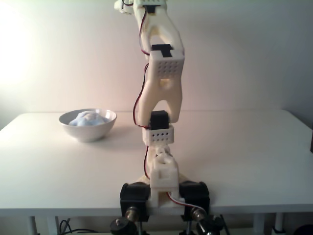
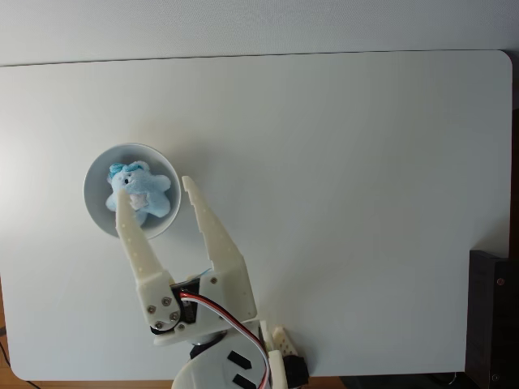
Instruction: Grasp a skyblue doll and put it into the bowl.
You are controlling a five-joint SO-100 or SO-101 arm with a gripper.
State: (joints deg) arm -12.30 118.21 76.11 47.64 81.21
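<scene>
Sky-blue fuzz was already sitting inside the bowl (image 2: 97,212), so the doll (image 2: 144,194) looked delivered, resting loose on the bowl's bottom on the white surface (image 2: 365,162). The pincer (image 2: 152,186) hung over the bowl, spread wide and holding nothing. I'd say only pulling the arm away was left.
</scene>
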